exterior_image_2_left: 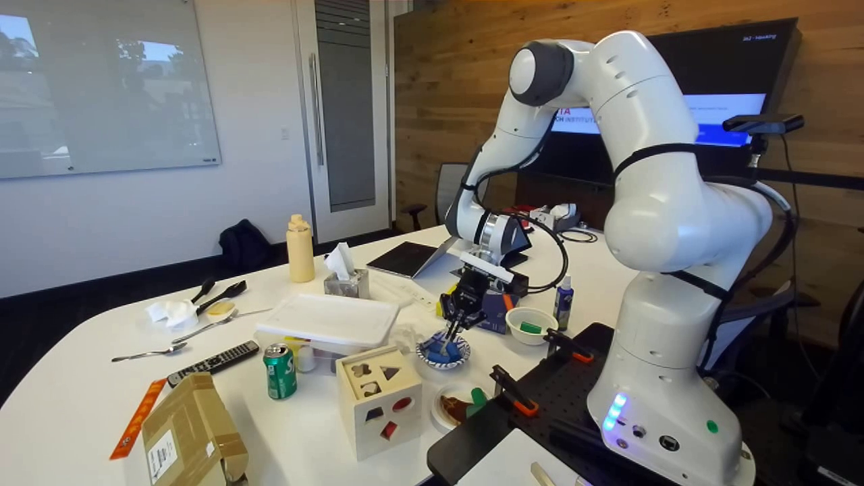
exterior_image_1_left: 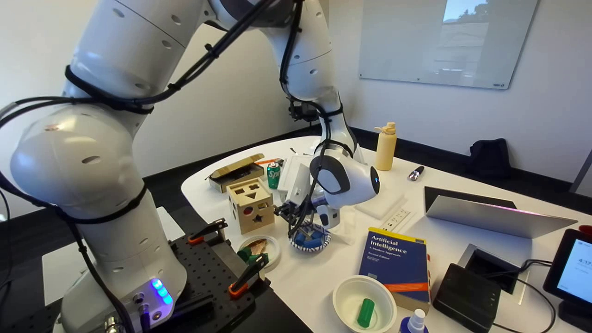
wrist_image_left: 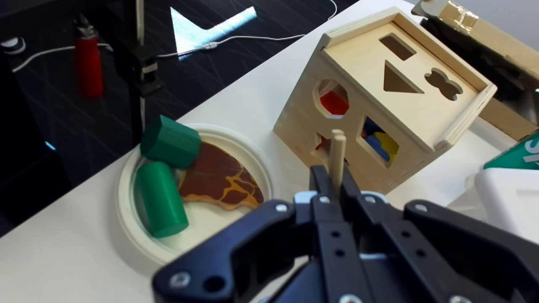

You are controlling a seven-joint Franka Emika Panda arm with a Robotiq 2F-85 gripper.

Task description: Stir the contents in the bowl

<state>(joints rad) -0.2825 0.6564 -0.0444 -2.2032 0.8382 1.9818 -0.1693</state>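
A blue-and-white patterned bowl (exterior_image_1_left: 311, 249) sits near a wooden shape-sorting box (exterior_image_2_left: 388, 413) on a white bench (exterior_image_2_left: 67, 405), alongside a shallow white dish (wrist_image_left: 208, 219), a green soda can (exterior_image_2_left: 280, 374), a remote control (exterior_image_2_left: 214, 362), a tissue box (exterior_image_2_left: 347, 285), a pale yellow bottle (exterior_image_2_left: 300, 251), an open laptop (exterior_image_1_left: 490, 216) and a textbook (exterior_image_1_left: 395, 259).

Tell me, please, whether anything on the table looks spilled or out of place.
I see no spill, but on the white plate near the wooden box, two green blocks lie with a brown, food-like slice: an odd mix.

Glossy white arm (exterior_image_2_left: 658, 182), black cables (exterior_image_1_left: 210, 54), 3 blue lights (exterior_image_1_left: 162, 292); black gripper (wrist_image_left: 335, 179), silver screws (wrist_image_left: 180, 279).
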